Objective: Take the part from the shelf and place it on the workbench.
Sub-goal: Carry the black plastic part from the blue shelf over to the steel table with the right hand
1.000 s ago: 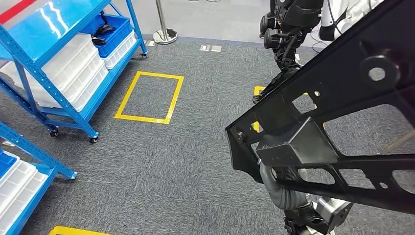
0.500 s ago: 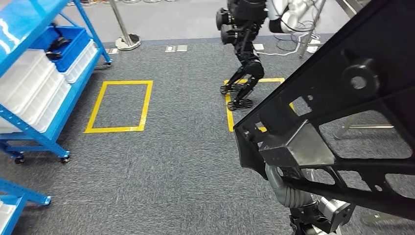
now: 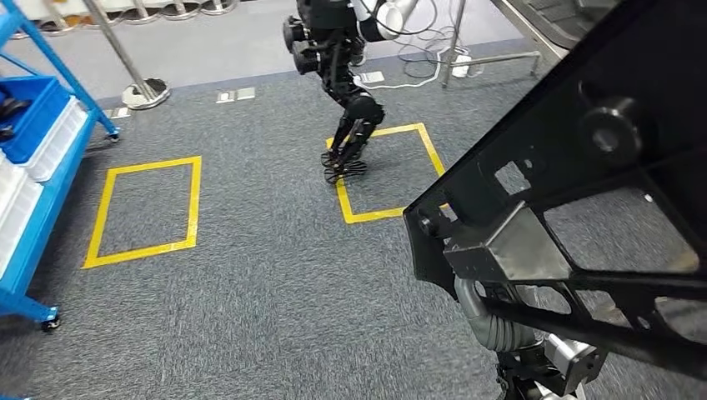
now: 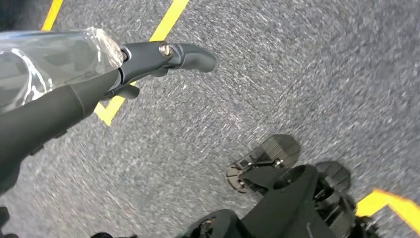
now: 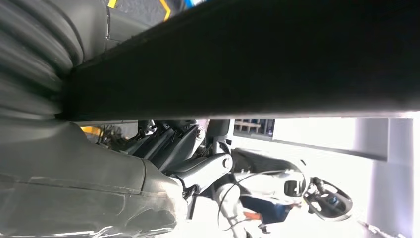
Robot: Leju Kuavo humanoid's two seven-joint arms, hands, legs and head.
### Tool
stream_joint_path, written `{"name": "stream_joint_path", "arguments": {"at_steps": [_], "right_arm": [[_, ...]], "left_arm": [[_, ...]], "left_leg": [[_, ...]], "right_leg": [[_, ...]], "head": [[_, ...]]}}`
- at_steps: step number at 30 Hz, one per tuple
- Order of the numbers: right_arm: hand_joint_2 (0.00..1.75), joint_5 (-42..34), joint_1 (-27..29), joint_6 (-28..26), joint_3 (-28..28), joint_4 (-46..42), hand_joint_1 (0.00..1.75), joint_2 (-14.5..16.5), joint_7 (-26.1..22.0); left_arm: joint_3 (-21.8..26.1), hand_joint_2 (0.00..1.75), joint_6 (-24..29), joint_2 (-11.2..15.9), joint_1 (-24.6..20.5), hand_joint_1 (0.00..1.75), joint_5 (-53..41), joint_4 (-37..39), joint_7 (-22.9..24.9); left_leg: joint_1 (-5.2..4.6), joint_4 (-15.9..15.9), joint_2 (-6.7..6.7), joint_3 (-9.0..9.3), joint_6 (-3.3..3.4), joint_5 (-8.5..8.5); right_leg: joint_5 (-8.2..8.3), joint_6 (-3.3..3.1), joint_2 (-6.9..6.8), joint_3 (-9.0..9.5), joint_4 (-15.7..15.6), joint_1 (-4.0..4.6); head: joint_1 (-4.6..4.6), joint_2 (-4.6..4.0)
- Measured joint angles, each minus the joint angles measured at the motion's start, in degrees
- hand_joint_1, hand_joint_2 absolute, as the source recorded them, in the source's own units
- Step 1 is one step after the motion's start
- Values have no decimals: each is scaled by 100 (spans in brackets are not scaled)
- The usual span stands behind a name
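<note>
The black frame part [image 3: 575, 208] is carried in the air at the right of the head view, above the grey carpet [image 3: 250, 292]. It is a large flat lattice with cut-out windows, a round boss and a box-shaped lug. Its long axis runs from about 8 o'clock, where its blunt corner ends near the picture's middle, up toward 2 o'clock. The upper and right ends are cut off by the picture's edges, so its full length cannot be judged.

The right hand [image 3: 500, 321] is under the part, at 5 o'clock in the head view. Its grey ribbed cover goes up behind the box-shaped lug, and the fingers are hidden by the part there. In the right wrist view the part [image 5: 247, 59] is a dark bar lying across the hand [image 5: 74, 163], and dark fingers [image 5: 198, 166] curl below it; the hand grasps the part.

In the left wrist view the left hand [image 4: 99, 74] hangs over the carpet with one dark finger [image 4: 193, 54] stretched out and nothing in it. The other fingers cannot be made out.

At 9 o'clock a blue shelf trolley [image 3: 29, 250] is cut off by the edge. It carries white bins [image 3: 21, 200] and a blue bin [image 3: 29, 104] with something dark inside, too small to identify. Two yellow tape rectangles [image 3: 146, 208] lie on the carpet. At 12 o'clock another black legged robot [image 3: 342, 83] stands on the left side of one rectangle.
</note>
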Motion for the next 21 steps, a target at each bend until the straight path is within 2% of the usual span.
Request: {"name": "stream_joint_path", "arguments": {"at_steps": [1, 2, 4, 5, 6, 7, 8, 10, 11, 12, 13, 15, 17, 19, 20, 21], "right_arm": [[175, 0, 4, 0, -2, -7, 175, -7, 2], [175, 1, 0, 0, -4, -13, 175, -16, 2], [175, 2, -14, -1, -7, -17, 175, -27, 3], [175, 2, -17, -2, -7, -17, 175, -30, 5], [175, 2, -16, -2, -6, -17, 175, -31, 7], [175, 1, -14, -2, -5, -17, 175, -31, 9], [175, 1, -14, -2, -5, -17, 175, -31, 9], [175, 2, -17, -2, -5, -16, 175, -31, 9], [175, 2, -18, -2, -5, -16, 175, -32, 9], [175, 2, -20, -1, -4, -16, 175, -33, 10], [175, 1, -22, 2, -3, -16, 175, -34, 12], [175, -1, -24, 6, -1, -17, 175, -38, 15], [175, 0, -31, 9, -2, -17, 175, -40, 15], [175, 0, -48, 11, -2, -17, 175, -42, 15], [175, 0, -55, 13, -2, -17, 175, -42, 15], [175, 0, -58, 13, -1, -17, 175, -42, 16]], "left_arm": [[-1, 175, 0, -4, 1, 0, 0, -1, -1], [-2, 175, 1, -8, 6, 0, 0, -1, -2], [-4, 175, 4, -15, 29, 0, 8, -2, -4], [-4, 175, 7, -16, 42, 0, 12, -2, -5], [-4, 175, 8, -17, 51, 0, 16, -2, -6], [-4, 175, 9, -19, 58, 0, 17, -2, -7], [-4, 175, 10, -20, 60, 0, 17, -2, -8], [-4, 175, 12, -20, 61, 0, 20, -1, -13], [-4, 175, 16, -13, 59, 0, 23, 0, -16], [-4, 175, 22, -7, 58, 0, 26, 1, -20], [-5, 175, 27, -3, 57, 0, 30, 2, -22], [-6, 175, 31, -5, 56, 0, 32, 3, -23], [-7, 175, 31, -10, 50, 0, 33, 3, -24], [-5, 175, 31, -15, 35, 0, 36, 3, -32], [-3, 175, 31, -18, 18, 0, 37, 2, -38], [0, 175, 31, -20, 0, 0, 39, 2, -44]], "left_leg": [[15, -83, 67, 32, 5, 43], [31, -167, 140, 65, 9, 94], [49, -262, 297, 106, 10, 148], [52, -265, 382, 104, 11, 151], [58, -263, 469, 102, 1, 146], [67, -261, 554, 102, -14, 137], [84, -253, 631, 107, -41, 122], [120, -195, 769, 120, -136, 63], [123, -140, 822, 115, -194, 14], [121, -93, 862, 110, -241, -28], [110, -63, 895, 111, -274, -59], [131, -47, 932, 125, -302, -82], [173, 143, 783, 61, -334, -232], [184, 792, 560, -228, -346, -603], [176, 1234, 509, -434, -335, -799], [161, 1605, 487, -611, -314, -924]], "right_leg": [[-16, 18, -95, -27, 29, 10], [-100, 34, -255, -91, 146, 26], [-447, 76, -627, -364, 729, 34], [-630, 111, -704, -541, 1109, 15], [-734, 146, -738, -671, 1402, -12], [-738, 186, -759, -708, 1511, -41], [-636, 229, -784, -618, 1380, -68], [-325, 327, -945, -173, 619, -113], [-215, 335, -1017, 28, 267, -123], [-171, 311, -1062, 149, 53, -123], [-181, 264, -1066, 184, -21, -109], [-177, 142, -951, 160, -5, -82], [-161, 71, -857, 146, -9, -65], [-143, 26, -772, 134, -12, -52], [-137, 11, -724, 126, -12, -37], [-132, 0, -667, 119, -12, -19]], "head": [[2, 0], [3, 0], [9, 0], [10, 0], [13, 0], [12, 0], [12, 0], [12, 0], [11, 0], [7, 0], [2, 0], [-6, 0], [-6, 0], [-9, 0], [-11, 0], [-13, 0]]}}
